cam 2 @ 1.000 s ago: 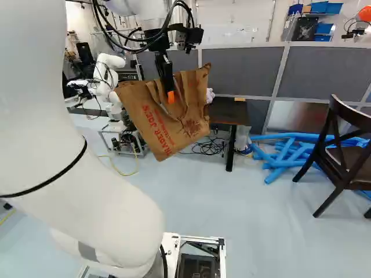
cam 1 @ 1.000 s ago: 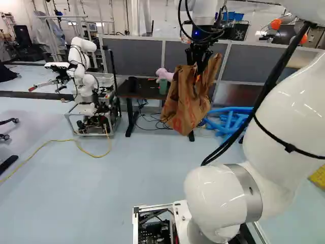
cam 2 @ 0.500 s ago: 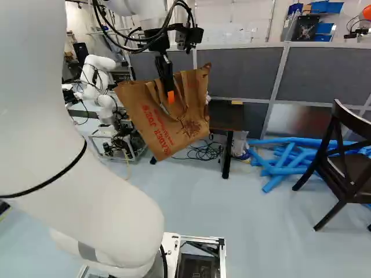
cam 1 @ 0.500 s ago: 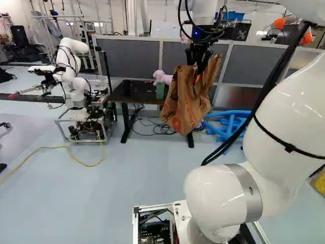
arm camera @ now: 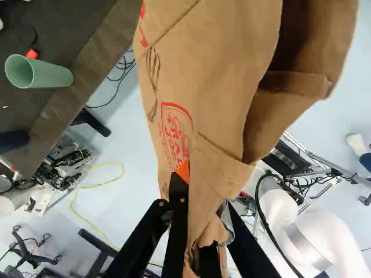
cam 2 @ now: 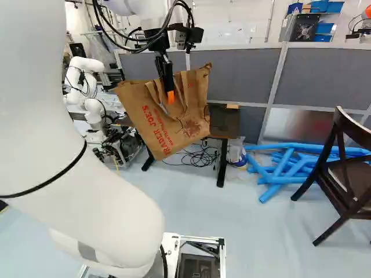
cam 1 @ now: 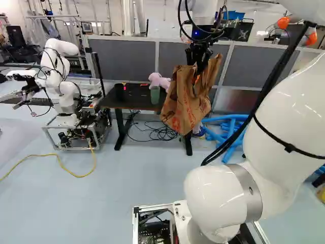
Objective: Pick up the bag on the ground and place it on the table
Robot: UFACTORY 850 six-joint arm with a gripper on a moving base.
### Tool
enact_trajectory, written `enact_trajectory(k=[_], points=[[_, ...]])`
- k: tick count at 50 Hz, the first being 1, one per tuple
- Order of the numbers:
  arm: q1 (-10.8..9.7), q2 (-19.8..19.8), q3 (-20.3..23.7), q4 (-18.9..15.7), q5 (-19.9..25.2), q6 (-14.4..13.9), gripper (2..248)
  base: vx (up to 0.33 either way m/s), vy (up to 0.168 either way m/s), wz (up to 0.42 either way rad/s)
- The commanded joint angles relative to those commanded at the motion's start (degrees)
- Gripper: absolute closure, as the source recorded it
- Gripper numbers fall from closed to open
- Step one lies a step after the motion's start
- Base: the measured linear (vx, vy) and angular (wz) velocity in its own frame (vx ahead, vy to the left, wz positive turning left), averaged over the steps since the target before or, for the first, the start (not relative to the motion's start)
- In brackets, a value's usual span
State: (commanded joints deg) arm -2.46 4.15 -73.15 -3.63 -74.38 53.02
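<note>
High up in the right base view, my gripper [cam 2: 170, 97] is shut on the brown paper bag [cam 2: 165, 124], which hangs tilted in the air. The same bag [cam 1: 187, 104] covers the right end of the dark table [cam 1: 134, 97] in the left base view. From the wrist, the gripper [arm camera: 203, 202] has the bag's crumpled paper pinched between its fingers, and the body of the bag [arm camera: 214, 87] spreads ahead. The tabletop [arm camera: 75, 35] lies beside the bag there, apart from it. One finger is partly hidden by paper.
On the table stand a green cup [cam 1: 155, 95], a pink plush toy [cam 1: 159, 81] and a dark cup [cam 1: 119, 91]. Cables [cam 2: 200, 156] lie beneath it. Another robot [cam 1: 61, 91] stands left of it, blue tubes [cam 2: 284, 168] and a dark chair [cam 2: 342, 174] to its right.
The base has moved: the table and the other robot have shifted leftward in both base views, and the table looks nearer. My arm and the held bag keep their pose against the joint.
</note>
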Motion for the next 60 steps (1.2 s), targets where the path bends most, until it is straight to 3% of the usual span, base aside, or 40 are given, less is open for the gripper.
enact_trajectory(k=[40,60], points=[[0.00,0.00,0.00,0.00,0.00,0.00,229,0.200,-0.123,0.001],[-0.14,-0.80,-0.76,0.00,0.00,0.00,229,0.176,-0.062,-0.004]])
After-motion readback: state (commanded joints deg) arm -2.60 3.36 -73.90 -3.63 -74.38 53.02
